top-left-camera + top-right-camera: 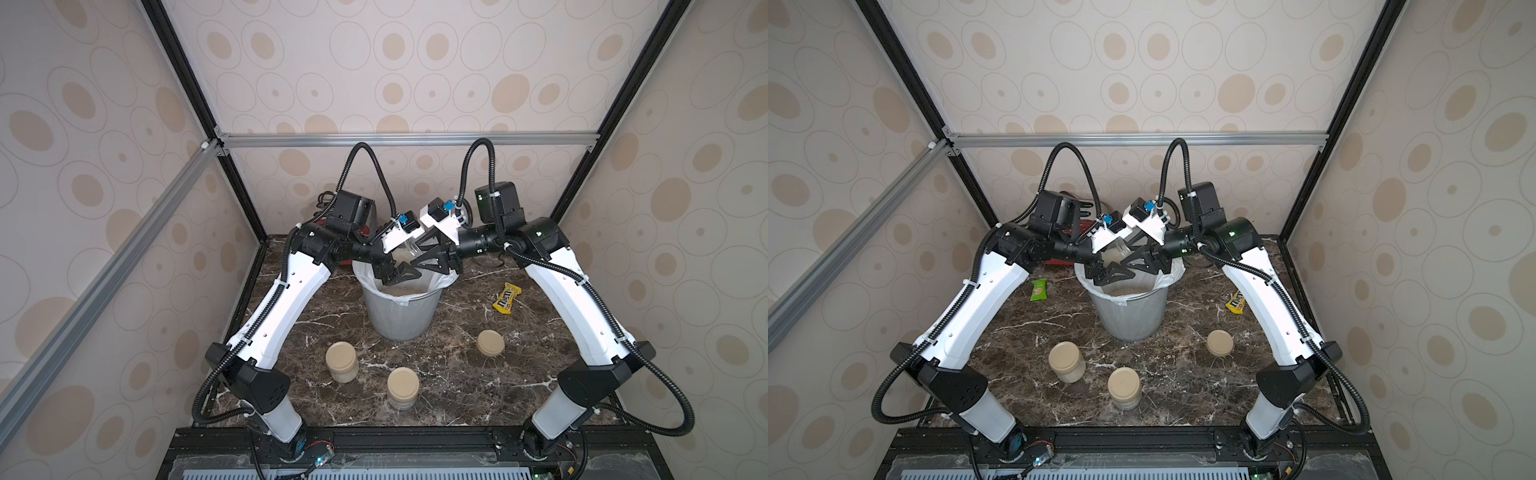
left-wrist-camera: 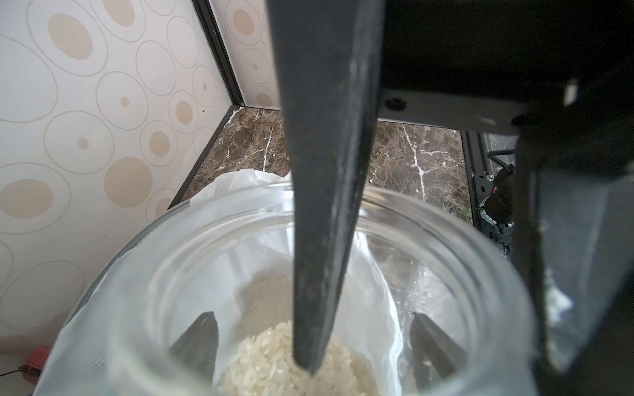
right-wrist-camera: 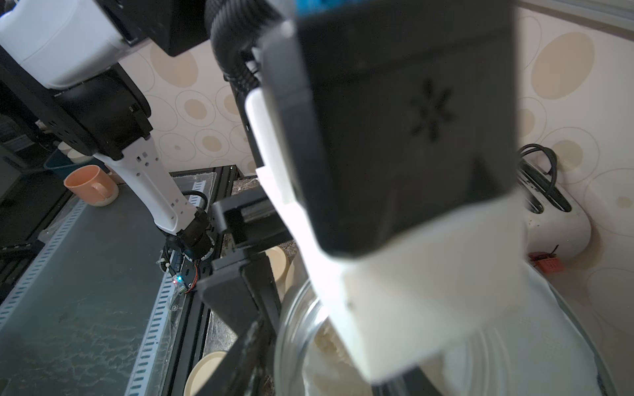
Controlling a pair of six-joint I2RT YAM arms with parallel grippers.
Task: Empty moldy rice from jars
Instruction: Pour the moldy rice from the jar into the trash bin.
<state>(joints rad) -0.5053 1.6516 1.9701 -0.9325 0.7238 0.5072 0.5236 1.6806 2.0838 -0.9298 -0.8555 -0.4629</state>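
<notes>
- left gripper (image 1: 400, 266) is clamped on an open jar (image 1: 409, 249), tilted mouth-up over the mesh bin (image 1: 399, 318); its fingers (image 2: 199, 343) show through the glass in the left wrist view
- some moldy rice (image 2: 271, 356) sits in that jar, with more piled in the bin (image 1: 405, 291)
- right gripper (image 1: 420, 257) is right up against the same jar with its jaws partly apart, honestly can't tell if it's gripping
- two lidded jars (image 1: 341, 361) (image 1: 402, 388) stand upright near the table's front edge
- a loose lid (image 1: 491, 343) lies flat over by the right arm
</notes>
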